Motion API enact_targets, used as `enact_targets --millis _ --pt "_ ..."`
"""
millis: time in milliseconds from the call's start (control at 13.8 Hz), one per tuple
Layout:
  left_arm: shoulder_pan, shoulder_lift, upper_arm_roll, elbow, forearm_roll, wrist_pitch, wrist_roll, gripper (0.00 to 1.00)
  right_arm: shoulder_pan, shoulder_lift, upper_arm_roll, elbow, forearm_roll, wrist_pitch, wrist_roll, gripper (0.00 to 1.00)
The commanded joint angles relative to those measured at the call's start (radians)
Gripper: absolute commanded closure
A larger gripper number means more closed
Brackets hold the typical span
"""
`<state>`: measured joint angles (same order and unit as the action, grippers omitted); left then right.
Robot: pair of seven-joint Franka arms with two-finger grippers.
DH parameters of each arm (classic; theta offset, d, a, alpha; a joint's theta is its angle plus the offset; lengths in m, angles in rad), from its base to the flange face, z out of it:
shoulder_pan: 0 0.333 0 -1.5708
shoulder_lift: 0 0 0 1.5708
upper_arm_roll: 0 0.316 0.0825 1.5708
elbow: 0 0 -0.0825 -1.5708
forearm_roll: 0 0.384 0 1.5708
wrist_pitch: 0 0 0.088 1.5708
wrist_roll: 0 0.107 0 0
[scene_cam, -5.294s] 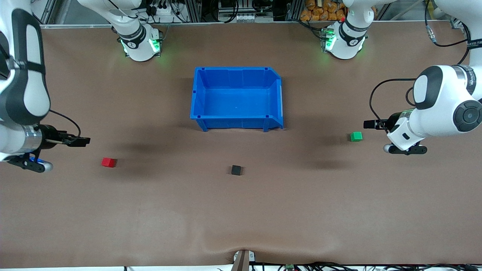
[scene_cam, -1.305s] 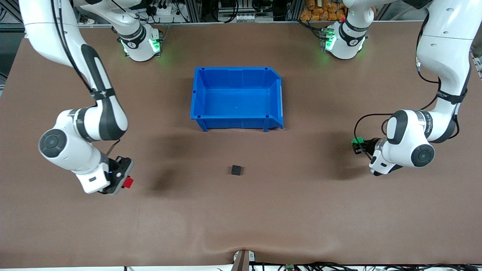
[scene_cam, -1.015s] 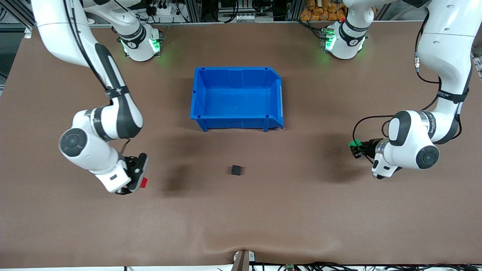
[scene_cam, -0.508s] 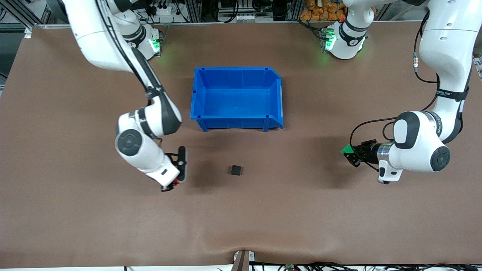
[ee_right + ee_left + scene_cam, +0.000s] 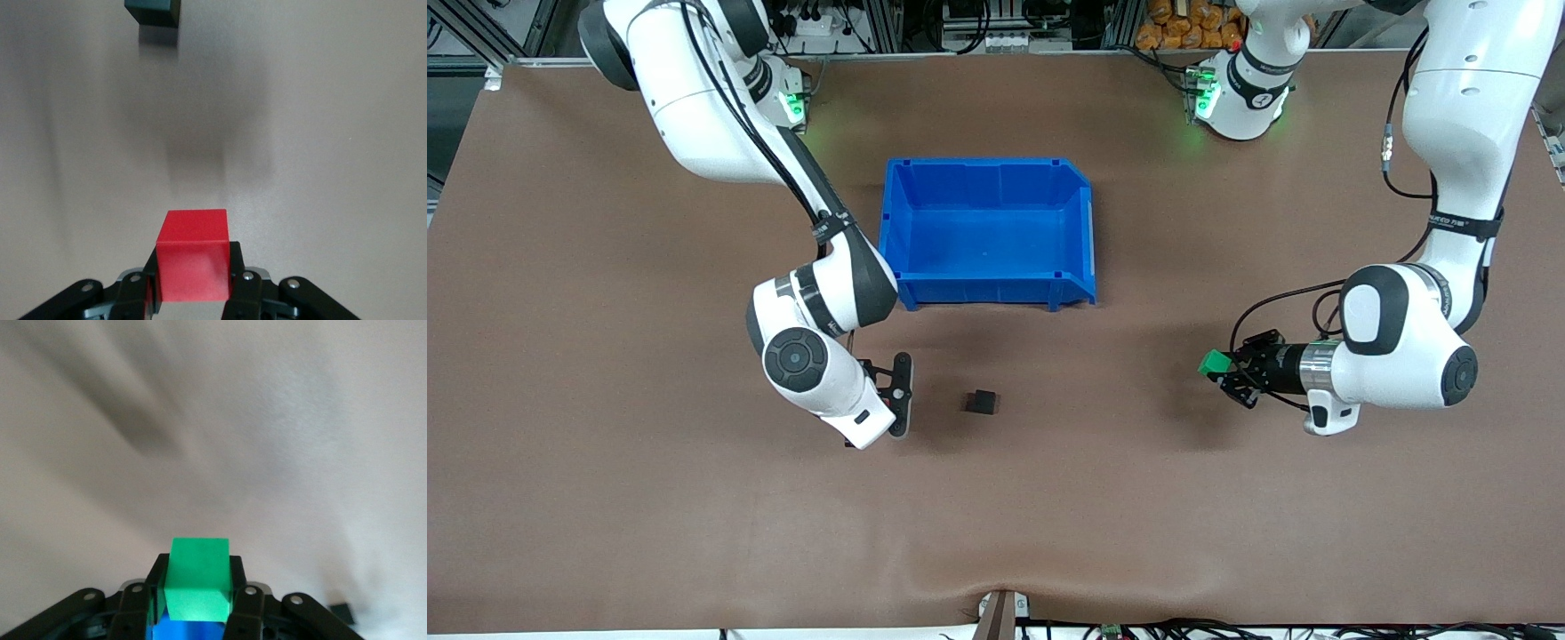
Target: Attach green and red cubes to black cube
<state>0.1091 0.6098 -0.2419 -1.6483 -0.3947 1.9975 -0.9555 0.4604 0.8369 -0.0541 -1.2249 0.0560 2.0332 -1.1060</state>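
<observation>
Our right gripper (image 5: 193, 293) holds the red cube (image 5: 193, 257) tight between its fingers, over the brown table (image 5: 996, 516) close to the black cube (image 5: 982, 403), toward the right arm's end. Our left gripper (image 5: 1225, 372) is clamped on the green cube (image 5: 1214, 363) and hangs over the table toward the left arm's end. We see the black cube resting on the table, nearer to the front camera than the blue bin (image 5: 987, 293).
</observation>
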Motion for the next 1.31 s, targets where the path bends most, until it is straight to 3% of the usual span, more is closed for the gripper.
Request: enact_targets --millis 0,290,653,1233 --pt "-0.037 0.030 0.006 0.021 -0.049 0.053 -0.098 1.00 0.036 0.048 -0.007 0.062 -0.002 -0.021 0.096 1.00" --pt "-0.132 0.076 0.006 0.022 -0.072 0.188 -0.239 1.00 0.087 0.132 -0.007 0.171 -0.001 -0.022 0.201 1.00" --pt "-0.219 0.139 0.009 0.042 -0.102 0.326 -0.441 1.00 0.135 0.188 -0.003 0.194 -0.001 0.047 0.235 1.00" --pt "-0.302 0.194 0.007 0.111 -0.171 0.406 -0.632 1.00 0.170 0.226 -0.003 0.196 -0.001 0.119 0.284 1.00"
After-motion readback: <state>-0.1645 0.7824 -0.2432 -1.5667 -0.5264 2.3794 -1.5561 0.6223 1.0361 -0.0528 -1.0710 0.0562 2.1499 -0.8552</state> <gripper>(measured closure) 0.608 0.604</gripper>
